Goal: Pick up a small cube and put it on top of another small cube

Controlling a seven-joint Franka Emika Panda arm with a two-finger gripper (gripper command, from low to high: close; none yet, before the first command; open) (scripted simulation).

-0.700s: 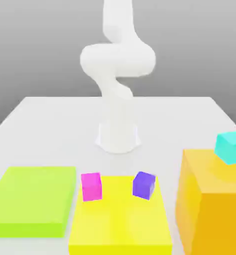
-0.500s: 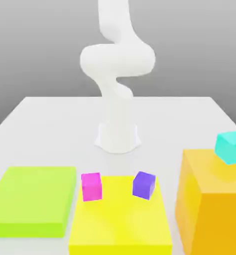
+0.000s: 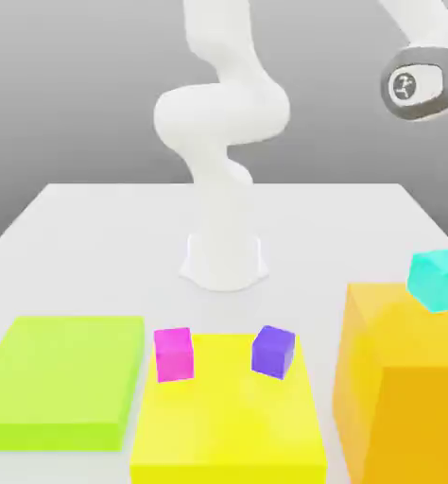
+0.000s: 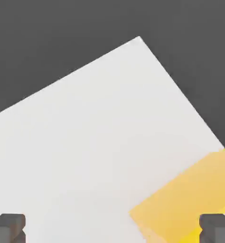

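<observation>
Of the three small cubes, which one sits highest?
The cyan cube, resting on the tall orange block at the exterior view's right. The magenta cube and purple cube both sit on the low yellow slab.

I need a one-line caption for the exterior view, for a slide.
White Panda arm behind three platforms: magenta cube and purple cube on yellow platform, cyan cube on orange block.

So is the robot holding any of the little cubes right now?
No, nothing is held. The gripper is open with only table and part of the orange block between its fingers. The turquoise cube sits untouched on the orange block.
</observation>
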